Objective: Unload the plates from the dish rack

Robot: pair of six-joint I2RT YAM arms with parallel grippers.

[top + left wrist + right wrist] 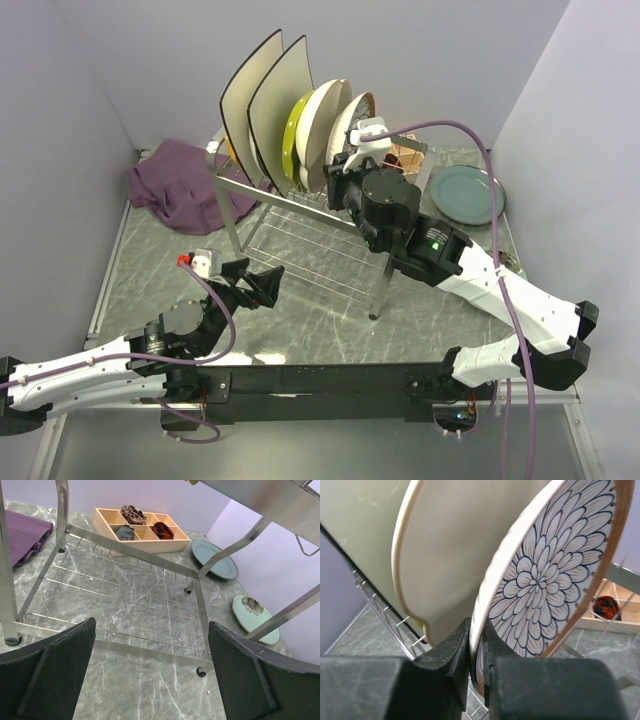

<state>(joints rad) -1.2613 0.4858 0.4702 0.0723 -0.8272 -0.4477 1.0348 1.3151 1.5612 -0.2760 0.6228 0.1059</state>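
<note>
The silver dish rack [300, 215] stands mid-table with plates upright in its tines: two large cream square plates [250, 95], a yellow-green one [293, 140], a cream round one [322, 125] and a brown-rimmed patterned plate [352, 115]. My right gripper [350, 160] reaches into the rack's right end. In the right wrist view my right gripper [477, 640] is shut on the lower rim of the patterned plate [545, 575], a finger on each face, with the cream plate [455, 555] just to its left. My left gripper [262, 285] hangs open and holds nothing in front of the rack, its view showing the rack's lower shelf [125, 595].
A teal-grey plate [466, 194] lies flat on the table right of the rack, and a mint plate with a flower [252, 617] lies nearer. A wooden compartment box [140, 527] sits behind the rack. A purple cloth [180, 185] is bunched at the back left.
</note>
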